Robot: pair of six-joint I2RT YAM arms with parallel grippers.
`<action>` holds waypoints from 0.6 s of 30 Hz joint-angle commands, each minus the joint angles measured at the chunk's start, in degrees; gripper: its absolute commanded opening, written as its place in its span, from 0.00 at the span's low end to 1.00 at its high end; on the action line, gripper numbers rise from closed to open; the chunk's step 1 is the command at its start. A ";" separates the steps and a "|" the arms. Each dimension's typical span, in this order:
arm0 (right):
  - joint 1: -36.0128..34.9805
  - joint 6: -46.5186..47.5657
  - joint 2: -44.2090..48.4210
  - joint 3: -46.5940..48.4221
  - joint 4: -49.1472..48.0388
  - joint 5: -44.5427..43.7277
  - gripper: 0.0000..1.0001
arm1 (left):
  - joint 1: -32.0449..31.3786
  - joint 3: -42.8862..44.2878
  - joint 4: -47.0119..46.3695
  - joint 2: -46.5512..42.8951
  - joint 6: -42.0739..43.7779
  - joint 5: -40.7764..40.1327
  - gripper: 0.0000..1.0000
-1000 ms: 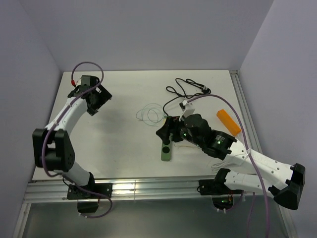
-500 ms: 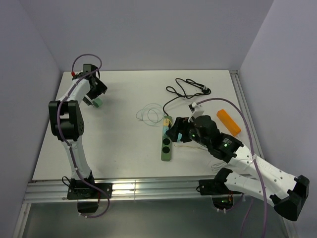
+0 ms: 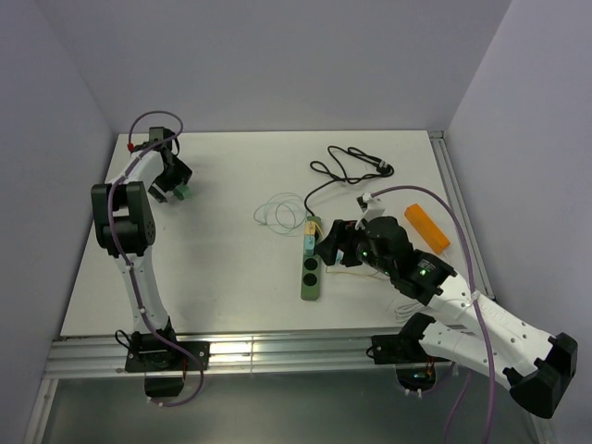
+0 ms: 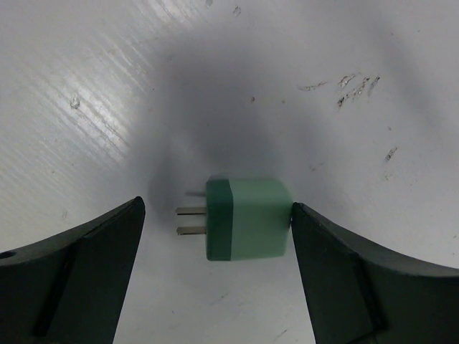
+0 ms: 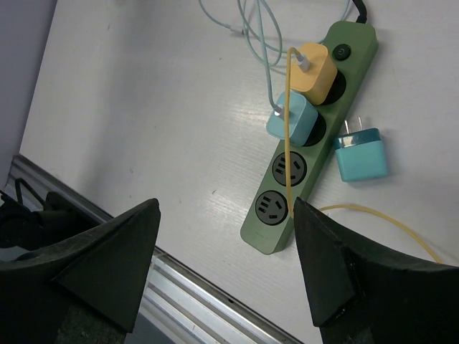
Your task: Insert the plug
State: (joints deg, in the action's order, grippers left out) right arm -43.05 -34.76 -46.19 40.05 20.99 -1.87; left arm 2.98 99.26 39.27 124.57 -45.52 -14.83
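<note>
A green plug (image 4: 247, 218) lies on its side on the white table, its two prongs (image 4: 190, 221) pointing left in the left wrist view. My left gripper (image 4: 216, 208) is open around it, the right finger (image 4: 351, 272) at or nearly at the plug's back face, the left finger (image 4: 86, 279) apart from the prongs. From above the plug (image 3: 184, 193) is at the far left under the left gripper (image 3: 173, 185). The green power strip (image 5: 301, 165) holds a yellow plug (image 5: 315, 66) and a light blue plug (image 5: 292, 120); two sockets (image 5: 272, 208) are empty. My right gripper (image 5: 226, 208) is open and empty, hovering above the strip (image 3: 311, 273).
A teal plug (image 5: 361, 158) lies loose beside the strip. A yellow cable (image 5: 287, 107) runs over the strip. A black cable (image 3: 351, 166), a pale coiled cable (image 3: 280, 213) and an orange block (image 3: 426, 227) lie further back. The metal rail (image 5: 179, 287) marks the near table edge.
The left arm has folded upright and its gripper has come down around the green plug. The right gripper has shifted a little to the right over the strip.
</note>
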 commanded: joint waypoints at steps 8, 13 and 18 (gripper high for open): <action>0.86 1.01 0.76 -0.85 -1.66 0.11 0.81 | 0.44 2.08 -3.84 2.87 1.92 3.93 0.80; 0.86 0.84 0.58 -1.12 -1.74 0.55 0.81 | 0.53 1.46 -4.99 2.08 2.36 4.72 0.56; 0.95 0.40 0.49 -0.07 -1.04 1.16 0.81 | 0.53 -2.23 -5.96 -2.65 2.36 5.77 0.35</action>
State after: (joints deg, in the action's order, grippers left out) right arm -42.57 -34.81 -46.22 39.59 20.71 -1.61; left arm 3.31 98.96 34.65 126.26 -43.66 -10.76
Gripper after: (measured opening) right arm 0.813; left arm 0.633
